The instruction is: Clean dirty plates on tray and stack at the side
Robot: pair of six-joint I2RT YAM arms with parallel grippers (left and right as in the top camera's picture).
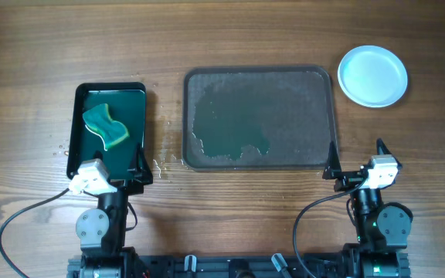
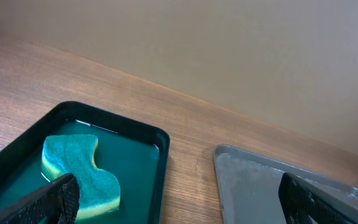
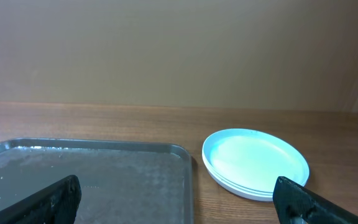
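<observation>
Overhead view with two wrist views. The tray (image 1: pixel 300 100) lies at the centre of the wooden table (image 1: pixel 22 62), long side across the frame; its surface carries a wet film, tinged teal-green towards its lower left (image 1: pixel 230 139). The plates (image 1: pixel 372 76) sit as one stack on the table in the upper right of the frame, apart from the tray and just beyond its upper right corner. The top plate is pale blue, and in the right wrist view the stack (image 3: pixel 255 162) shows layered rims at its near edge, though the exact count cannot be told. At left centre a smaller black tray (image 1: pixel 79 123) holds teal-green liquid and a wavy-edged teal sponge (image 1: pixel 105 127) with a yellow underside, seen closer in the left wrist view (image 2: pixel 79 171). Water droplets (image 1: pixel 157 164) dot the table between the two trays. The left gripper (image 1: pixel 113 176) sits at the lower edge of the black tray, its jaws spread wide and gripping nothing, with the fingers at the bottom corners of its wrist view (image 2: pixel 185 208). The right gripper (image 1: pixel 356 161) sits at the tray's lower right corner, likewise wide open and unloaded (image 3: pixel 182 205).
</observation>
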